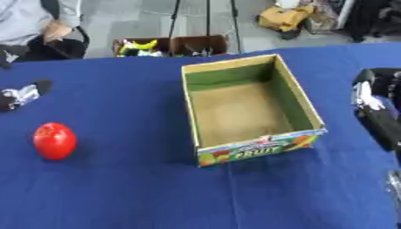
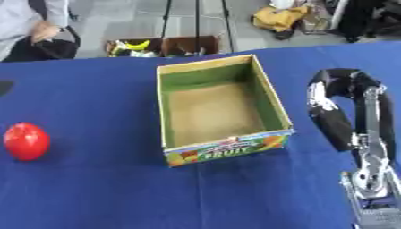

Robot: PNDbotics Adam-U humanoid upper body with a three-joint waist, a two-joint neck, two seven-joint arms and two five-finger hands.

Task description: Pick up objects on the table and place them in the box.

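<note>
Blue-covered worktop (image 1: 141, 188) seen from above, filling most of both views. Open cardboard box (image 1: 249, 108) at centre, slightly toward 1 o'clock, upright, green inner walls and tan floor exposed, nothing visible inside; printed fruit label (image 2: 231, 151) on the near wall, facing 6 o'clock. Red round fruit (image 1: 55, 141), tomato-like, at 9 o'clock on the worktop, well apart from the box, touched by no hand.

Right hand (image 2: 335, 114) at 3 o'clock, beside the box's right wall but not touching it, shown best in the right eye view: black fingers pointing about level away from the wrist, curved towards each other, holding nothing. Silver and black forearm (image 2: 372, 179) running from the hand toward 5 o'clock and leaving the picture at the lower right corner.

Left hand (image 1: 22, 95) at 9 to 10 o'clock in the left eye view, only its tip showing in the right eye view, at the picture's edge, above the red fruit in the picture and apart from it; dark with a silver part, mostly cut off, so open or closed fingers cannot be told.

Beyond the worktop's far edge at 12 o'clock, two brown bins (image 1: 172, 45) on the floor, the left one with yellow and green contents. Yellow bag (image 1: 286, 17) on the floor at 1 o'clock.
</note>
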